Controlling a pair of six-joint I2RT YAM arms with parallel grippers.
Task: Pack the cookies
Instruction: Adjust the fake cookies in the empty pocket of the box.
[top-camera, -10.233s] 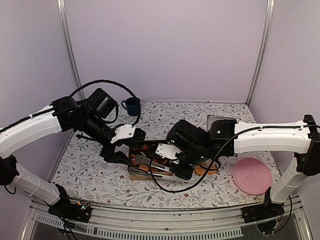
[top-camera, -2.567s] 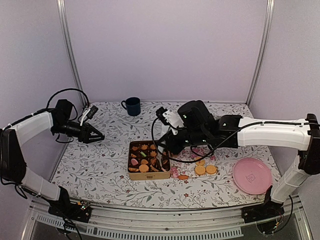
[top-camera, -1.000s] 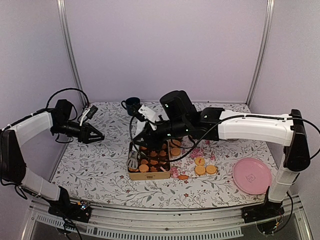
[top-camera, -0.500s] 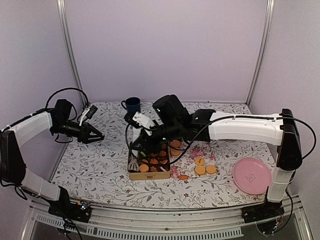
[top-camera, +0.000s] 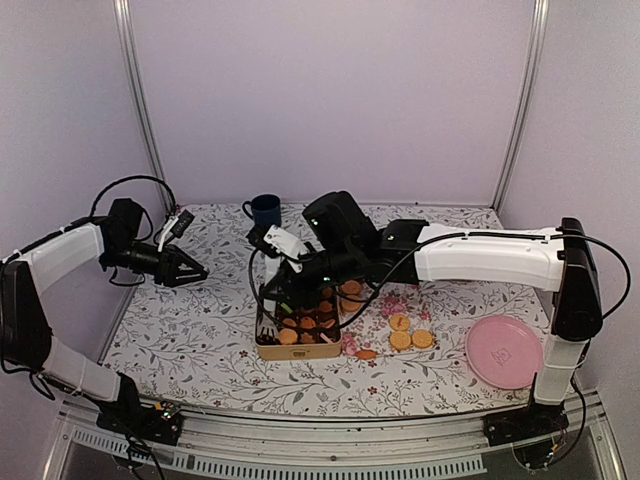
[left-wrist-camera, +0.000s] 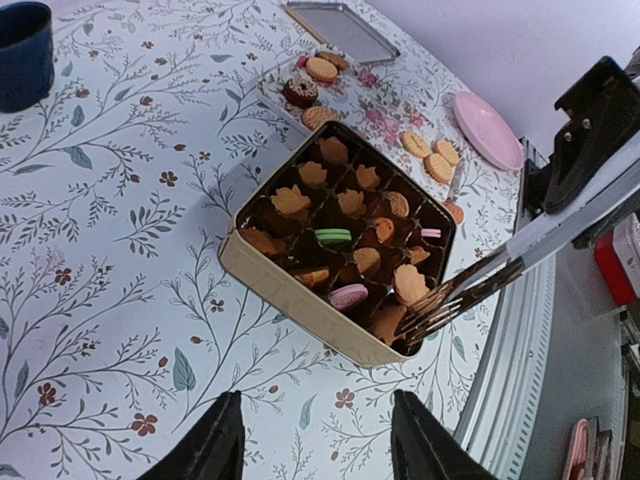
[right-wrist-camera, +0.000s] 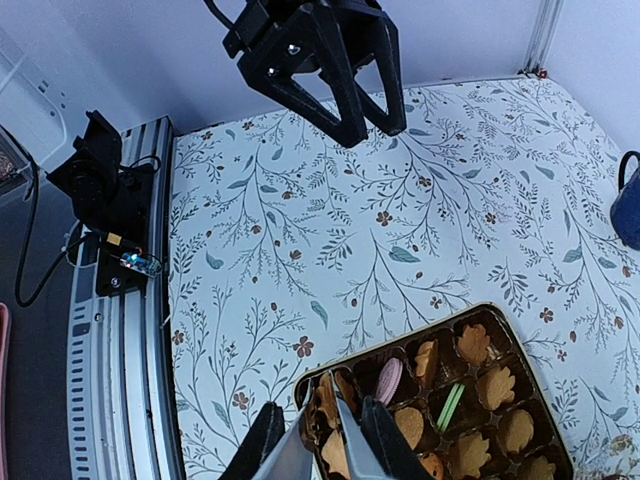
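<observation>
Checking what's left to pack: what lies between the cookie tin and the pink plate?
Loose cookies, mostly golden, lie on the floral cloth between the tin and the pink plate, as the top view shows.

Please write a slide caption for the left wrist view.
Steel tongs reach into the tin of cookies on the floral table.

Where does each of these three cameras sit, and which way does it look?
Top external: fixed high behind the robot, looking down on the table; left arm and right arm show whole.
Left wrist: on the left arm, looking rightward over the cookie tin; the left gripper shows its fingers at the bottom.
Right wrist: above the tin, looking leftward; right gripper, shut on tongs, at the bottom, left gripper beyond.
Shared: both wrist views show the tin and blue mug.
</observation>
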